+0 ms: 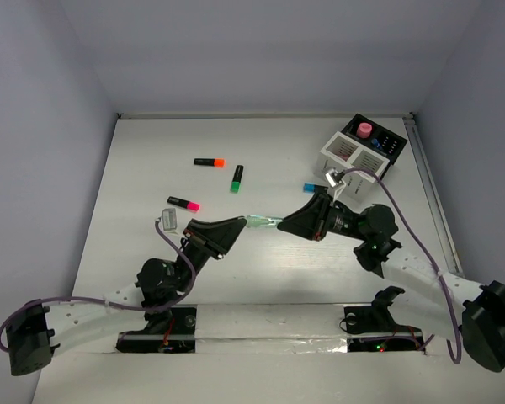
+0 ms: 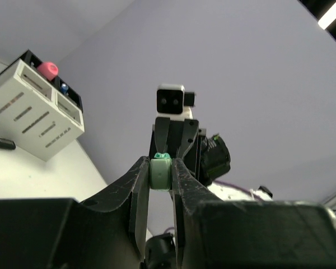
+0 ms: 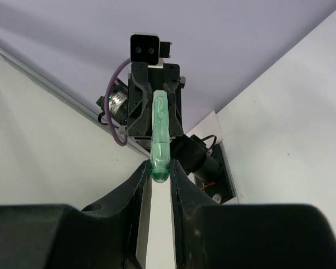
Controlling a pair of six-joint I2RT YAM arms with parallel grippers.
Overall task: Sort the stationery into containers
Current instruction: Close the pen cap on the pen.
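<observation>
Walls (image 1: 261, 50): plain pale grey, closing in three sides. No clutter, even light.

Table (image 1: 135, 278): flat white top, matte. Anything dropped on it would likely roll.

Arms meet at frame centre. Left gripper (image 1: 236, 225) and right gripper (image 1: 293, 222) face each other tip to tip.

White box (image 1: 345, 157) sits upper right, joined to the black box (image 1: 387, 145) behind it. A pink-capped piece (image 1: 364, 129) stands in the black one.

Pen (image 1: 263, 222), translucent green, bridges the two grippers. Both wrist views show each pair of jaws clamped on one end of it. I read this as a handover to the right arm, the one nearer the boxes.

Risks:
- Either arm pulling while both are clamped could bend the pen or drag it askew.
- The right's hold looks to be on the very tip, so when the left lets go the pen may droop or slip out and roll.

Loose at upper centre left, well apart: orange highlighter (image 1: 209, 162), green highlighter (image 1: 236, 178), pink highlighter (image 1: 183, 203).
</observation>
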